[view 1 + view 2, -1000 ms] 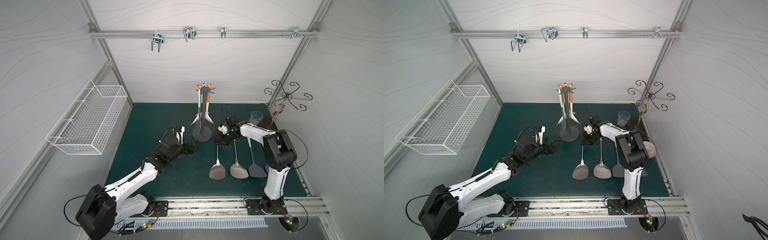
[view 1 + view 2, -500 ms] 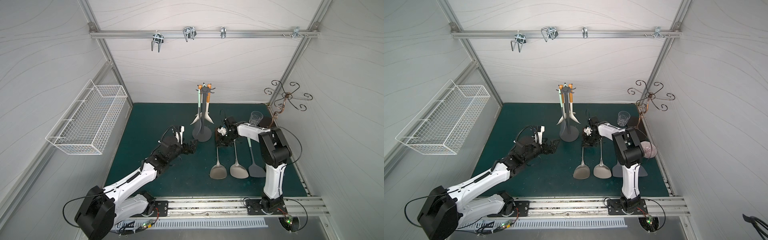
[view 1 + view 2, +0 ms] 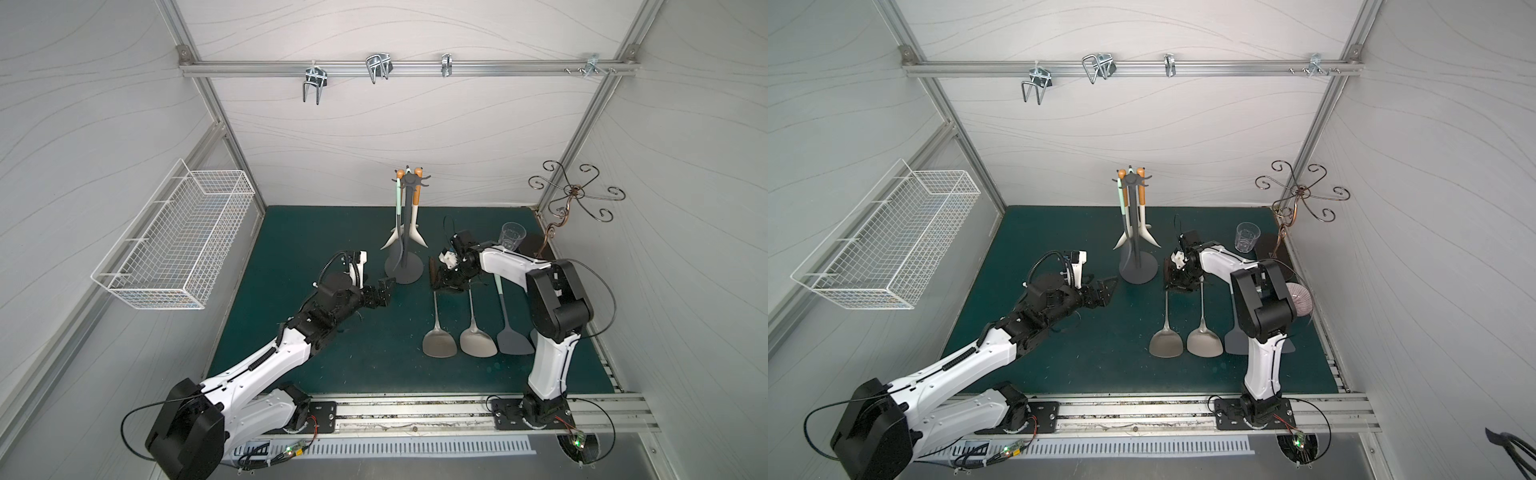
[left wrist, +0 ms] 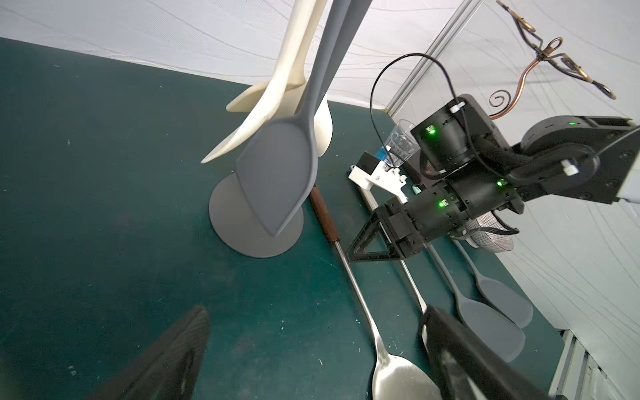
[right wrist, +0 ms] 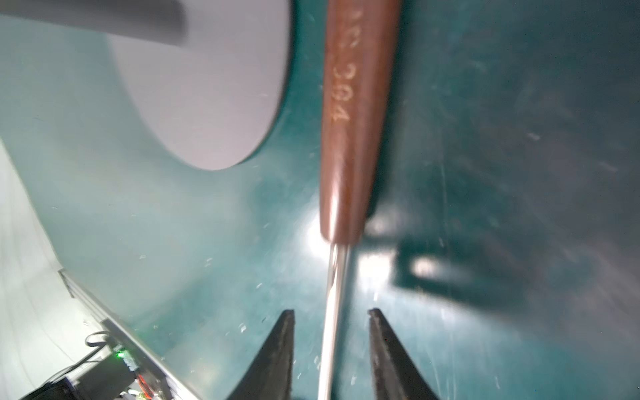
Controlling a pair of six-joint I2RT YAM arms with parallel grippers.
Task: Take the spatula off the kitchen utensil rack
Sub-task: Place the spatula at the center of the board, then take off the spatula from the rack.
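Steel spatula [image 5: 336, 277] on mat [image 3: 332, 232] | right gripper [image 5: 331, 311] parted astride it, no grip | left gripper [image 3: 385, 291] wide, empty

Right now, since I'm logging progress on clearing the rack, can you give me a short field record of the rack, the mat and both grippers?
rack: kitchen utensil rack upright; mint-handled grey spatula and two cream utensils hanging
mat: brown-handled steel spatula, second steel spatula, two grey spatulas, lying flat
right gripper: open, straddling the brown-handled spatula's shaft, not clamping
left gripper: open, empty, near the rack's base
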